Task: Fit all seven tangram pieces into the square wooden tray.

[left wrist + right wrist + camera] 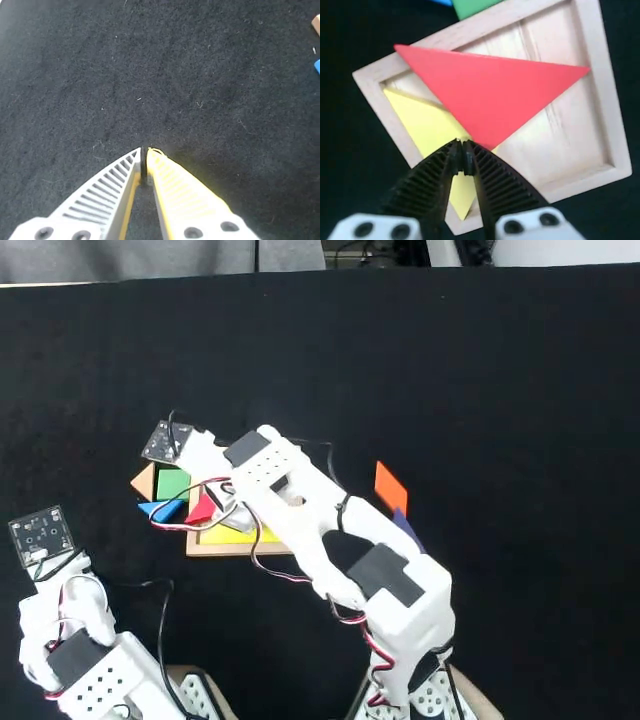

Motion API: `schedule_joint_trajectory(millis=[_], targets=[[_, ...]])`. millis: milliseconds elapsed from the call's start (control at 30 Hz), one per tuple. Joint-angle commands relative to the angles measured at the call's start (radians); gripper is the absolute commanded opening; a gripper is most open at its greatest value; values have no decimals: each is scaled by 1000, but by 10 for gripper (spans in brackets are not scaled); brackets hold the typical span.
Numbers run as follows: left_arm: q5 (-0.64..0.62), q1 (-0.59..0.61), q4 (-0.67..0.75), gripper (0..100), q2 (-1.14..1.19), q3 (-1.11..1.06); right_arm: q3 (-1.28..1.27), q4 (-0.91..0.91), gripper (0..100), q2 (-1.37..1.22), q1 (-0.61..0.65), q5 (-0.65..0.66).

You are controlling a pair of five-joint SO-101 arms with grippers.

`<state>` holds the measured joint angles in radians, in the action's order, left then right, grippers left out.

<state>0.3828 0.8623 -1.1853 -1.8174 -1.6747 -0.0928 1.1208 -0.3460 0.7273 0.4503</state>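
1. My right jaws are closed, tips just beside the big red triangle (pixel 495 90).
2. It lies on the square wooden tray (pixel 605 100), left of the high view's middle.
3. My left jaws are closed over the black tabletop (pixel 150 75).

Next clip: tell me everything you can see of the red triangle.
The red triangle is a flat, smooth, evenly coloured piece with two sharp corners and one blunter one. It lies slantwise over the tray and is not seated: one sharp corner rides over the rim, and the other reaches the opposite wall. It covers part of the yellow piece. The right pincer is shut just beside its blunter corner.
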Motion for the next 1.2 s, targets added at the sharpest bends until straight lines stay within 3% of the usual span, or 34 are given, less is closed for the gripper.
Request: schedule_joint_trajectory(millis=[0,433,600,833,1000,1167], targets=[[9,-13,-3,30,-8,-4,56,-28,11,7,-37,-9],[9,-13,-3,30,-8,-5,48,-80,11,7,-68,-9],[9,-13,-3,30,-8,-7,45,-17,11,19,-63,-3],[9,-13,-3,30,-9,-7,77,-44,11,120,-137,-11],[11,-13,-3,30,-9,-7,159,-117,11,2,-146,-11],[11,-13,-3,30,-9,-7,380,-11,11,-193,-146,-11]])
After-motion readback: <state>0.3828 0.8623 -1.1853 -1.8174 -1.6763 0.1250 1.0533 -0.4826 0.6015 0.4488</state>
